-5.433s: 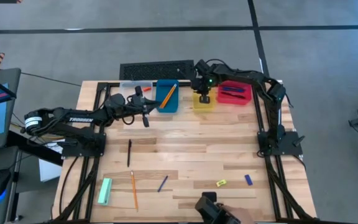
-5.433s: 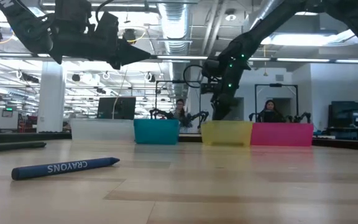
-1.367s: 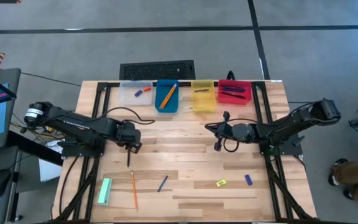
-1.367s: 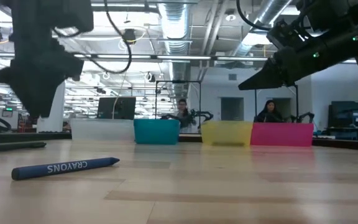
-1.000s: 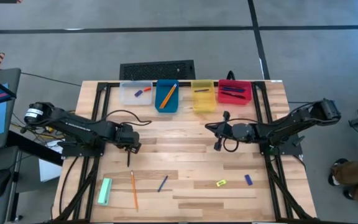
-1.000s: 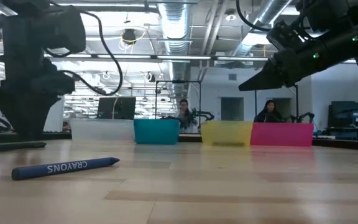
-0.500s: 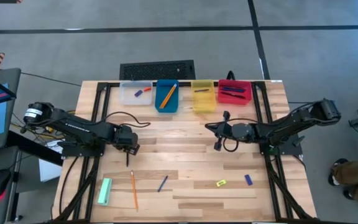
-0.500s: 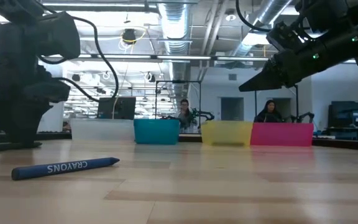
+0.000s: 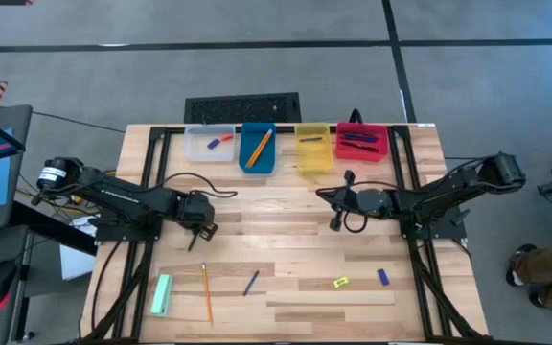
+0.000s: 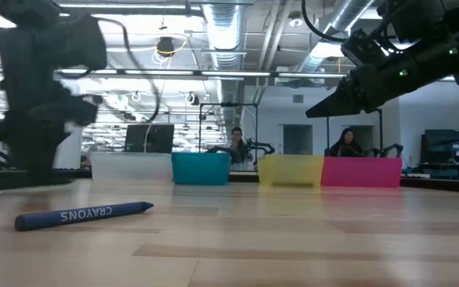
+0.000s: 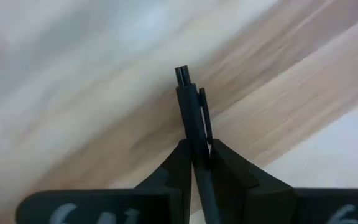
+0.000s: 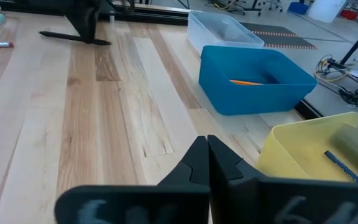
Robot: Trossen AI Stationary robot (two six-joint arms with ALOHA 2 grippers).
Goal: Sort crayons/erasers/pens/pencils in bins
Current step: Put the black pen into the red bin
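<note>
A black pen (image 9: 195, 241) lies on the wooden table at the left, and my left gripper (image 9: 200, 228) stands over it, pointing down and shut on it. The left wrist view shows the pen's clip end (image 11: 188, 93) sticking out past the fingers. My right gripper (image 9: 322, 195) hangs shut and empty above the table's middle, in front of the bins. The clear bin (image 9: 209, 142), blue bin (image 9: 258, 149), yellow bin (image 9: 313, 147) and red bin (image 9: 361, 142) stand in a row at the far edge. My left gripper pinches the pen's barrel (image 11: 197, 146) between its two fingers, just behind the clip. The fingers come from above, pointing down, and lie across the pen. In the right wrist view the pen (image 12: 61, 36) still lies along the table top.
Near the front edge lie a green block (image 9: 162, 294), an orange pencil (image 9: 205, 292), a blue crayon (image 9: 251, 283), a yellow eraser (image 9: 341, 282) and a blue eraser (image 9: 383, 277). A black mat lies on the floor behind the bins. People sit in the room beyond.
My left gripper has come down from near the bins to the pen, turned and shut on it. The pen has turned on the table, its near end swinging toward the left edge.
</note>
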